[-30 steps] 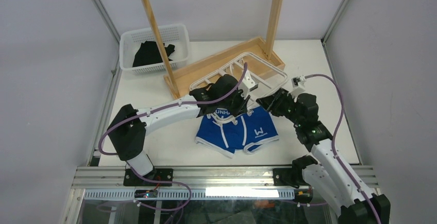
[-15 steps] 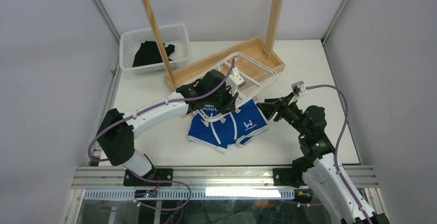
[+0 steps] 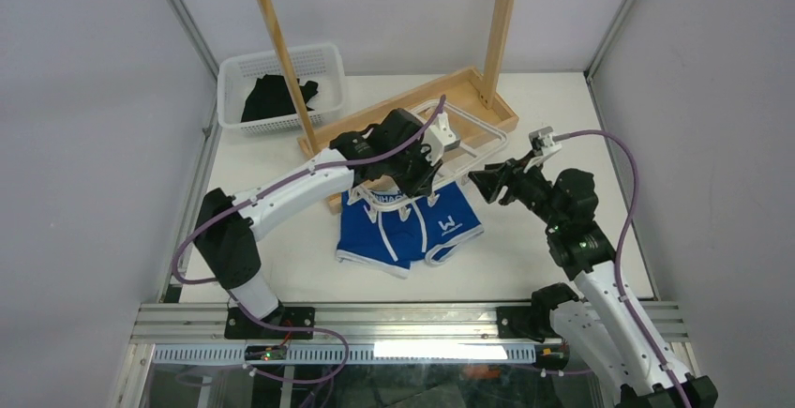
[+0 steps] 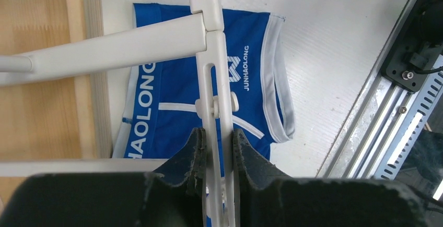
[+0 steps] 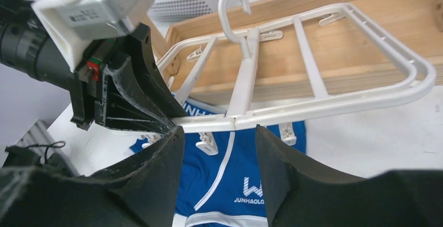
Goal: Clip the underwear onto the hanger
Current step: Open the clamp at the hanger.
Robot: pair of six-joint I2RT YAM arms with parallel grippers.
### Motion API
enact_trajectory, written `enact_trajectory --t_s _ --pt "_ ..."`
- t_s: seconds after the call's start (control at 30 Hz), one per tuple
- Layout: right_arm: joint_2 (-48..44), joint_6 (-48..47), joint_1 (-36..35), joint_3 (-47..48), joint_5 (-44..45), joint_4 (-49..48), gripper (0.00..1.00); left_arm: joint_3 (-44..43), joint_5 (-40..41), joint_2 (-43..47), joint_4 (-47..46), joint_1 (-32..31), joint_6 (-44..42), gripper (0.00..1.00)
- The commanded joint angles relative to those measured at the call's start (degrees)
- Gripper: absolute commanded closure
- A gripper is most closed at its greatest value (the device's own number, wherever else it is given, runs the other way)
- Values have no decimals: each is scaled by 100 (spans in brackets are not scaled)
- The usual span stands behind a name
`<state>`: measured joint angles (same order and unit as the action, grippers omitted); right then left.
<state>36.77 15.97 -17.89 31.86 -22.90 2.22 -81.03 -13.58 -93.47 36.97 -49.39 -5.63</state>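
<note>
I've got the left gripper (image 4: 216, 135) pinched tight on a thin bar of the hanger (image 4: 156, 42), holding it over the wooden rack base (image 3: 361, 127). The right gripper (image 5: 218, 129) gapes wide with nothing in it, and the hanger's rail is just off its tips. The underwear (image 3: 412, 230) lies flat just in front of that base, partly under the hanger.

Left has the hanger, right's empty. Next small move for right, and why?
Probably lower the right gripper, open and empty, to the underwear waistband and pinch it. The left gripper is shut on the hanger above the underwear, which lies flat, and the visible clips hang free.
</note>
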Motion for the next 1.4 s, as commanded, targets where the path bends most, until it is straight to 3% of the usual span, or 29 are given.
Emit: enact_trajectory --t_s 0.0,0.2,0.43,0.57,0.7,0.77,0.83,1.0,1.23,1.37 --pt "-122 -166 -22 407 721 270 45 -1108 -131 -363 526 53 -792 100" --pt "-120 -481 -23 393 589 533 45 -2075 -279 -1008 1539 305 -1456 100" --pt "-153 -987 -22 -73 -1553 -183 41 -1927 -678 -780 1847 930 -1795 100" --pt "-80 -266 -22 -891 -2156 -2146 36 -1626 -595 -541 1829 949 -1933 100" --pt "463 470 -89 -2221 -2482 -5866 35 -1343 -680 -331 1767 949 -1994 100" --pt "908 79 -205 -2483 -2646 -6872 33 -1212 -755 -234 1662 951 -2012 100" --pt "1273 -485 -314 -2432 -2803 -6847 32 -1160 -789 -184 1628 951 -2044 100" --pt "1871 -1997 -581 -2034 -2807 -5742 32 -1120 -823 -70 1617 956 -2111 100" --pt "2205 -2880 -602 -1725 -2546 -4860 33 -898 -843 179 1425 949 -2153 100" --pt "2127 -2879 -597 -1859 -2003 -4804 36 -816 -816 256 1375 950 -2162 100"
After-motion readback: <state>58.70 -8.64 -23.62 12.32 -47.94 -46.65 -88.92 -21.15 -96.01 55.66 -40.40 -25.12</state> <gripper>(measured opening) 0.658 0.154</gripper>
